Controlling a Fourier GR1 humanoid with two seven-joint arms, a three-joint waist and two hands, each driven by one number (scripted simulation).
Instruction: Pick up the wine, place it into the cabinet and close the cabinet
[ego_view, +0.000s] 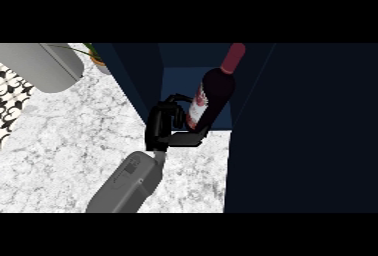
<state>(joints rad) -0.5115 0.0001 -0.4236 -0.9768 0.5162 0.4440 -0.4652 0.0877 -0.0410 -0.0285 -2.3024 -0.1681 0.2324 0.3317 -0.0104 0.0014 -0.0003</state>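
The left hand (171, 127), fingers curled around the wine bottle (210, 97), should probably ease it upright deeper into the cabinet (184, 75).

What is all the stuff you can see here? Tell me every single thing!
wine: one, dark bottle with red top and a label, held at the cabinet opening
cabinet: one, dark blue, open, right and top
counter: one, white marble, left and bottom
plant: one, green leaves in a pot, top left by the cabinet
grey object: one, rounded, top left corner
robot hand: one visible, black, curled round the wine; the left one
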